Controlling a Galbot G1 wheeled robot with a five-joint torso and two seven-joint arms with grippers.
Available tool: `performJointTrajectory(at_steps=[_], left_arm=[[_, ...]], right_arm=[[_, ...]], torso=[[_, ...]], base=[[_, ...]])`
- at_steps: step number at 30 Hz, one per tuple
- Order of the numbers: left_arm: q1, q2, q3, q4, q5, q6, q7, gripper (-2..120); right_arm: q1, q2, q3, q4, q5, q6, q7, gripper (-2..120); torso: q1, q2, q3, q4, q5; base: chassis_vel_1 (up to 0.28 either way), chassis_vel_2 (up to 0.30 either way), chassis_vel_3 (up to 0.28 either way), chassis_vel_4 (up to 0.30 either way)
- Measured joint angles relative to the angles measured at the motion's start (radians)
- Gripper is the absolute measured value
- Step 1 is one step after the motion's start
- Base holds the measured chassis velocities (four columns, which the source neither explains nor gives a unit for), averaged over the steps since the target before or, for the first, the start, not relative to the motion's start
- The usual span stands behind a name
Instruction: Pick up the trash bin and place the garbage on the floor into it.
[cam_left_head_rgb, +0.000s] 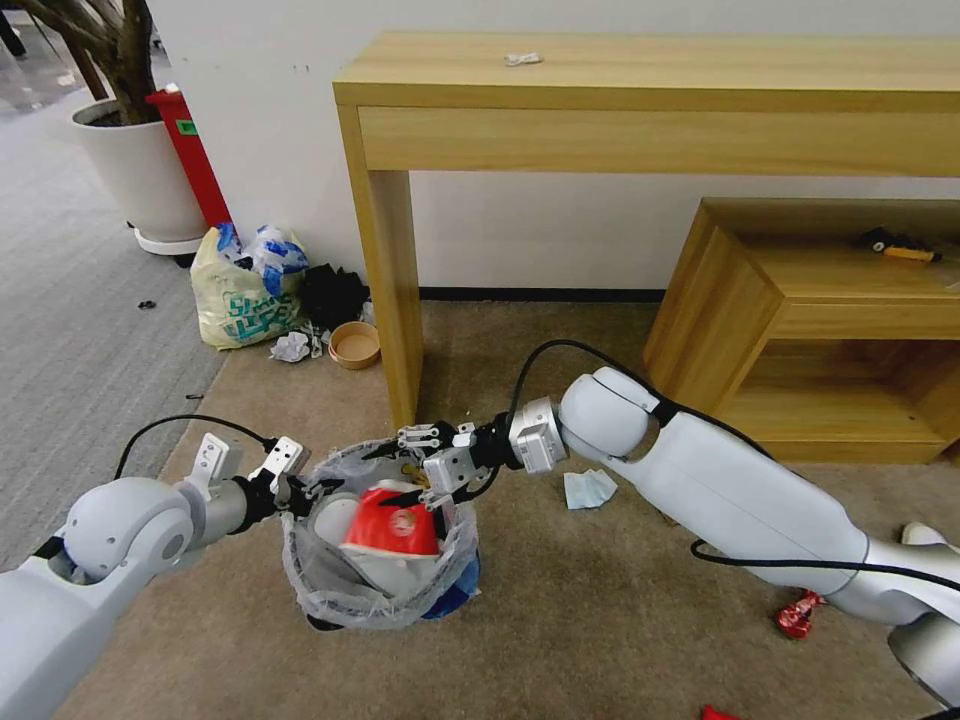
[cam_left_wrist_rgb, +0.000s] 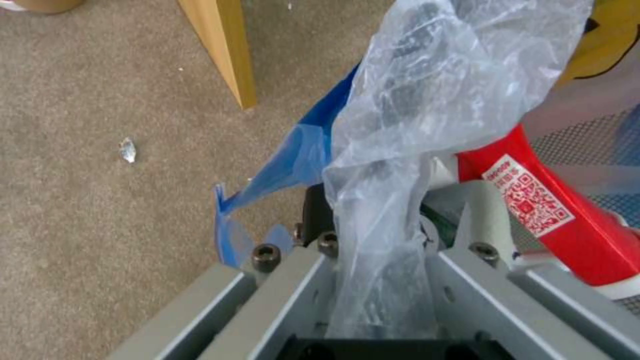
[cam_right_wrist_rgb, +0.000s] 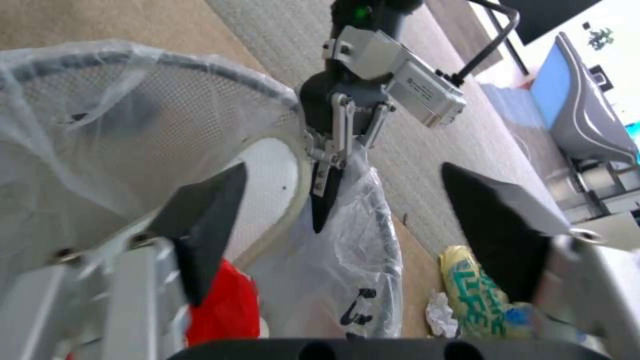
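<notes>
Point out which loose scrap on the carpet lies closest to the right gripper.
The pale blue crumpled tissue just beside the right gripper, which hangs open over the bin. The red wrappers lie much farther off, by the arm's base.

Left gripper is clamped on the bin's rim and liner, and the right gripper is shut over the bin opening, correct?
Not quite: the right gripper is open, fingers spread wide in the right wrist view, above the trash bin. The left gripper is indeed clamped on its rim and liner.
</notes>
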Motion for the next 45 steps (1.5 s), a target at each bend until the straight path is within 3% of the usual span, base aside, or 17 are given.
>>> performJointTrajectory(at_steps=[5, 7, 16, 17, 22, 24, 25, 33, 42, 45], left_arm=[[0.003, -0.005, -0.008, 0.002, -0.001, 0.0, -0.002, 0], [0.006, -0.01, -0.015, 0.005, -0.003, 0.0, -0.01, 0], [0.03, -0.04, -0.052, 0.006, -0.004, 0.0, -0.028, 0], [0.03, -0.055, -0.058, 0.009, -0.002, 0.0, -0.042, 0], [0.034, -0.07, -0.066, 0.009, 0.009, 0.0, -0.065, 0], [0.042, -0.073, -0.069, 0.006, 0.011, 0.0, -0.068, 0], [0.048, -0.075, -0.072, 0.005, 0.012, 0.0, -0.071, 0], [0.055, -0.088, -0.082, -0.003, 0.015, 0.0, -0.065, 0], [0.068, -0.082, -0.09, -0.006, 0.016, 0.0, -0.054, 0], [0.07, -0.077, -0.096, -0.004, 0.017, 0.0, -0.046, 0]], right_arm=[[-0.013, 0.005, 0.013, -0.003, 0.028, -0.024, 0.062, 97], [-0.029, -0.003, 0.029, 0.002, 0.053, -0.046, 0.096, 100], [-0.177, -0.073, 0.144, 0.023, 0.221, -0.162, 0.282, 100], [-0.221, -0.091, 0.182, 0.013, 0.297, -0.189, 0.349, 100], [-0.282, -0.115, 0.232, -0.002, 0.423, -0.242, 0.48, 100], [-0.318, -0.128, 0.264, -0.018, 0.503, -0.305, 0.568, 100], [-0.343, -0.134, 0.294, -0.052, 0.542, -0.347, 0.612, 100], [-0.424, -0.117, 0.382, -0.307, 0.57, -0.409, 0.659, 100], [-0.44, -0.067, 0.385, -0.503, 0.588, -0.437, 0.646, 100], [-0.406, -0.024, 0.368, -0.621, 0.589, -0.452, 0.63, 100]], torso=[[0.0, 0.0, 0.0, 0.0002, 0.0], [0.0, 0.0, 0.0, 0.0002, -0.0001], [0.0, 0.0, 0.0, 0.0, 0.0002], [0.0, 0.0, 0.0, -0.0001, 0.0001], [0.0, 0.0, 0.0, -0.0001, 0.0002], [0.0, 0.0, 0.0, 0.0001, 0.0], [0.0, 0.0, 0.0, 0.0001, 0.0], [0.0, 0.0, 0.0, 0.0, 0.0002], [0.0, 0.0, 0.0, 0.0, 0.0], [0.0, 0.0, 0.0, 0.0001, -0.0002]], base=[[0.0, 0.0, 0.0, 0.0], [0.0, 0.0, 0.0, 0.0], [0.0, 0.0, 0.0, 0.0], [0.0, 0.0, 0.0, 0.0], [0.0, 0.0, 0.0, 0.0], [0.0, 0.0, 0.0, 0.0], [0.0, 0.0, 0.0, 0.0], [0.0, 0.0, 0.0, 0.0], [0.0, 0.0, 0.0, 0.0], [0.0, 0.0, 0.0, 0.0]])
